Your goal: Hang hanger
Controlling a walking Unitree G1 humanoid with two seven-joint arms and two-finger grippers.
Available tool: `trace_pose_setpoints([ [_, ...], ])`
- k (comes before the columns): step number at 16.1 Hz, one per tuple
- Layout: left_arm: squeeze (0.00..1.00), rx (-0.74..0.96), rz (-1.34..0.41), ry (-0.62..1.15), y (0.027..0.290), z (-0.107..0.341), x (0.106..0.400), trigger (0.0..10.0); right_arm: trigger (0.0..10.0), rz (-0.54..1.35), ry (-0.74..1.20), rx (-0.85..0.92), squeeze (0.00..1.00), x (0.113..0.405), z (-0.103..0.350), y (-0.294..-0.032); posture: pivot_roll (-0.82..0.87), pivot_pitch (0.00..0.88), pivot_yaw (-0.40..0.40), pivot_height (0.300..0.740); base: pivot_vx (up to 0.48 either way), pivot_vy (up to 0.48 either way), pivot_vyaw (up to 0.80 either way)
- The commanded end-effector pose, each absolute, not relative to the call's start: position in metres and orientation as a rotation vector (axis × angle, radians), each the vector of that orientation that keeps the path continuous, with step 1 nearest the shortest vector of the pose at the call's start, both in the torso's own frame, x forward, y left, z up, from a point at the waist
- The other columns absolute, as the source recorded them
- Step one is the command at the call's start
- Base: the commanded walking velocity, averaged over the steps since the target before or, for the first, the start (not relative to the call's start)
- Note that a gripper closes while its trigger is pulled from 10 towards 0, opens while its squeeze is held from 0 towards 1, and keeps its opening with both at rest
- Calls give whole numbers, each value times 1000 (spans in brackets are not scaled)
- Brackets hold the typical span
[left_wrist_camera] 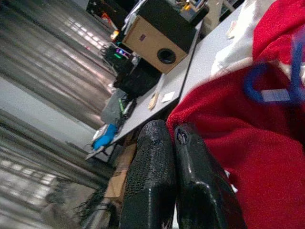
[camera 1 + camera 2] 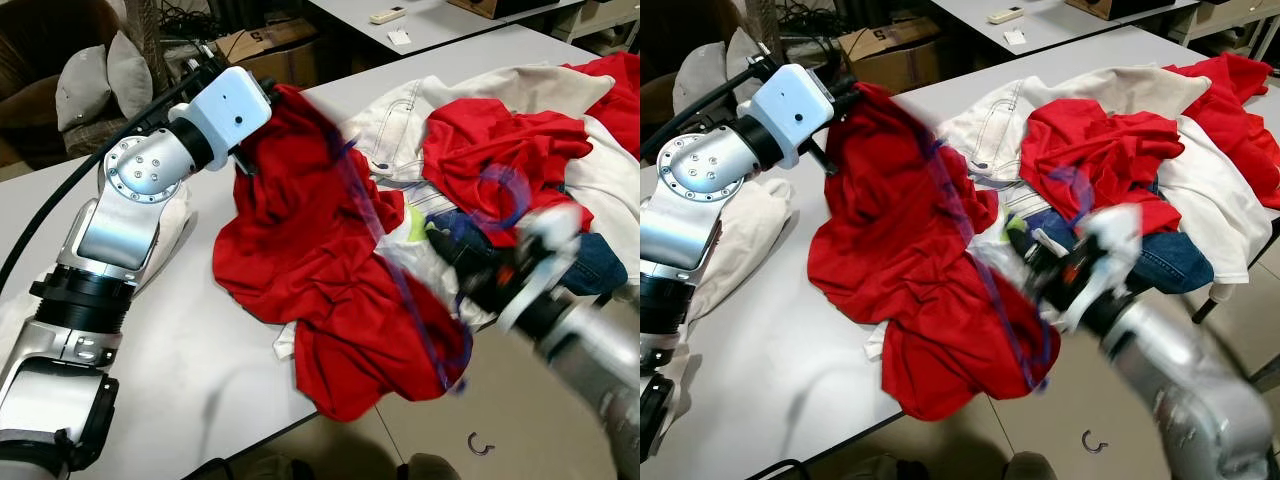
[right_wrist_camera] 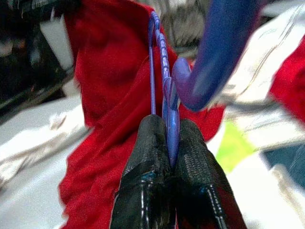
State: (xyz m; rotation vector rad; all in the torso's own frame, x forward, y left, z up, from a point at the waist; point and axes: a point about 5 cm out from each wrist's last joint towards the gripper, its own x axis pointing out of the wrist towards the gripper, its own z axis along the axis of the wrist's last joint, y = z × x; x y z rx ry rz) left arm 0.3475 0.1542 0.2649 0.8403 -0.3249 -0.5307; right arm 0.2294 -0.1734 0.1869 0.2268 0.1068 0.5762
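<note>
Right gripper (image 3: 167, 143): fingers pressed together on the neck of a blue plastic hanger (image 3: 164, 90), just below its hook, a hold that lets the whole frame be carried and steered by one point. The hanger runs out from the fingers across the front of a red shirt (image 2: 310, 260); in the head views it shows as a blurred blue streak on the cloth, so none of it sits inside the garment yet. Left gripper (image 1: 174, 176): fingers closed flat against each other at the far upper edge of the same red shirt, apparently pinching the fabric to keep that end raised and stretched for the hanger to be worked in. The red shirt lies draped over the near edge of a white table (image 2: 170, 360), its lower hem hanging past the rim. Behind and beside it, a heap of laundry: a cream jacket (image 2: 420, 110), a second red garment (image 2: 500, 150), blue denim (image 2: 600, 265) under the pile. A cream cloth (image 2: 750, 225) lies beneath the left arm. On the floor below the table edge, a small dark hook (image 2: 481, 443). Further back, a second table with a remote control (image 2: 388, 14).
</note>
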Motion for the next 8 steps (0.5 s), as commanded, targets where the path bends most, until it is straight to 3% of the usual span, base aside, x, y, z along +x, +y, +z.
trace_pose_setpoints([
  [1, 0, 884, -476, -349, 161, 275, 350, 0, 10000, 577, 49, 268, 0, 233, 198, -175, -238, 0, 117, 740, 0, 0, 0],
  [6, 0, 841, -407, -453, 160, 292, 352, 0, 10000, 618, 96, 290, 0, 267, 205, -169, -241, 0, 107, 740, 0, 0, 0],
  [8, 0, 871, -225, -612, 170, 322, 349, 0, 10000, 605, -81, 320, 0, 283, 238, -167, -237, 0, 101, 740, 0, 0, 0],
])
